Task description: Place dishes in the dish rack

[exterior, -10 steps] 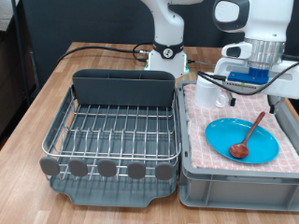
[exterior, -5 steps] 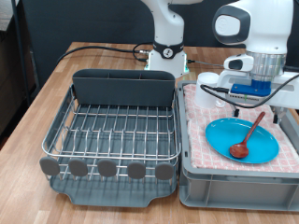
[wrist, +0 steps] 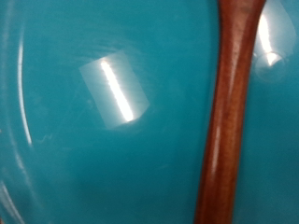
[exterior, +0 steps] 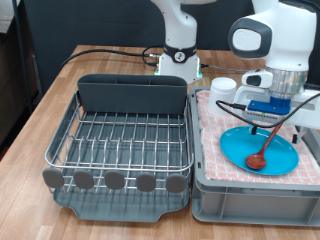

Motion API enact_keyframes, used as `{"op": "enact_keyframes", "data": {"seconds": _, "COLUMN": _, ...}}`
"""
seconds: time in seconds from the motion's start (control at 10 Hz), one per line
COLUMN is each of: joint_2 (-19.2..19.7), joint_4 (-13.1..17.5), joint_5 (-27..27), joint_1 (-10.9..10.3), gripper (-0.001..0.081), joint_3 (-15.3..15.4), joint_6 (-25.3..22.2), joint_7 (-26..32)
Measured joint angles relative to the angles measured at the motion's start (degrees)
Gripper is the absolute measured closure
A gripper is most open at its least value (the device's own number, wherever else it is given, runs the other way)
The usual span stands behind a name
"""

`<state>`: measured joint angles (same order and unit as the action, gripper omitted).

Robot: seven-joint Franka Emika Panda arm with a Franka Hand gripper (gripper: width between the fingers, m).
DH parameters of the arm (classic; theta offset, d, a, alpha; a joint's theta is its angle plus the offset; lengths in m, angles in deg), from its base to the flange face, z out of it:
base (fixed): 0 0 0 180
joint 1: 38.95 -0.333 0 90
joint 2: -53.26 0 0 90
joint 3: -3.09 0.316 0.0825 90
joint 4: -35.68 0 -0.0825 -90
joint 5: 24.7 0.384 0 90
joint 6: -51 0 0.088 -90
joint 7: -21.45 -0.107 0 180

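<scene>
The light-blue plate [exterior: 258, 150] lies in the grey bin on the exterior view's right, with the dark reddish-brown wooden spoon [exterior: 261, 148] lying on it. The white mug [exterior: 224, 89] stands behind them in the bin, partly hidden by the arm. The gripper [exterior: 268, 122] hangs low right over the spoon's handle; its open fingers show below the hand, one on each side of the handle. The wrist view is filled by the plate [wrist: 103, 121] and the spoon's handle [wrist: 229, 103], very close; no fingers show in it. The silver wire dish rack [exterior: 125, 140] on its dark tray stands at the exterior view's left and holds no dishes.
The grey plastic bin [exterior: 250, 192] is lined with pink checked cloth [exterior: 212, 125]. The rack's dark utensil caddy [exterior: 134, 94] is at its far end. The robot base [exterior: 180, 55] and black cables [exterior: 100, 55] lie behind on the wooden table [exterior: 45, 110].
The gripper has come down and towards the exterior view's bottom, from beside the mug to just over the spoon and plate. The dishes have not moved.
</scene>
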<state>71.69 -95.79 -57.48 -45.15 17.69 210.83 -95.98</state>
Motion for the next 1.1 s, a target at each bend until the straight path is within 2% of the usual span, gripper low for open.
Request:
{"op": "enact_keyframes", "data": {"seconds": 0.2, "joint_2": 1.01, "joint_4": 0.45, "joint_5": -0.55, "joint_1": -0.79, "gripper": 0.0004, "joint_3": -0.83, "joint_6": 0.00, "joint_7": -1.21}}
{"op": "enact_keyframes", "data": {"seconds": 0.3, "joint_2": 1.27, "joint_4": 0.58, "joint_5": -1.06, "joint_1": -1.17, "gripper": 0.0077, "joint_3": -1.23, "joint_6": 0.00, "joint_7": -2.19}}
{"op": "enact_keyframes", "data": {"seconds": 0.4, "joint_2": 1.37, "joint_4": 0.60, "joint_5": -1.38, "joint_1": -1.51, "gripper": 0.0077, "joint_3": -1.58, "joint_6": 0.00, "joint_7": -2.93}}
{"op": "enact_keyframes", "data": {"seconds": 0.5, "joint_2": 1.43, "joint_4": 0.60, "joint_5": -1.59, "joint_1": -1.90, "gripper": 0.0238, "joint_3": -1.98, "joint_6": 0.00, "joint_7": -3.61}}
{"op": "enact_keyframes", "data": {"seconds": 0.6, "joint_2": 1.50, "joint_4": 0.60, "joint_5": -1.64, "joint_1": -2.15, "gripper": 0.0238, "joint_3": -2.19, "joint_6": -0.02, "joint_7": -4.03}}
{"op": "enact_keyframes", "data": {"seconds": 0.7, "joint_2": 1.59, "joint_4": 0.60, "joint_5": -1.66, "joint_1": -2.32, "gripper": 0.0418, "joint_3": -2.29, "joint_6": -0.03, "joint_7": -4.39}}
{"op": "enact_keyframes", "data": {"seconds": 0.8, "joint_2": 1.69, "joint_4": 0.60, "joint_5": -1.67, "joint_1": -2.41, "gripper": 0.0418, "joint_3": -2.35, "joint_6": -0.04, "joint_7": -4.54}}
{"op": "enact_keyframes", "data": {"seconds": 0.9, "joint_2": 1.73, "joint_4": 0.60, "joint_5": -1.69, "joint_1": -2.45, "gripper": 0.0620, "joint_3": -2.37, "joint_6": -0.10, "joint_7": -4.60}}
{"op": "enact_keyframes", "data": {"seconds": 1.0, "joint_2": 1.72, "joint_4": 0.68, "joint_5": -1.71, "joint_1": -2.50, "gripper": 0.0718, "joint_3": -2.37, "joint_6": -0.48, "joint_7": -4.61}}
{"op": "enact_keyframes", "data": {"seconds": 1.1, "joint_2": 1.61, "joint_4": 0.88, "joint_5": -1.71, "joint_1": -2.55, "gripper": 0.0718, "joint_3": -2.34, "joint_6": -1.36, "joint_7": -4.61}}
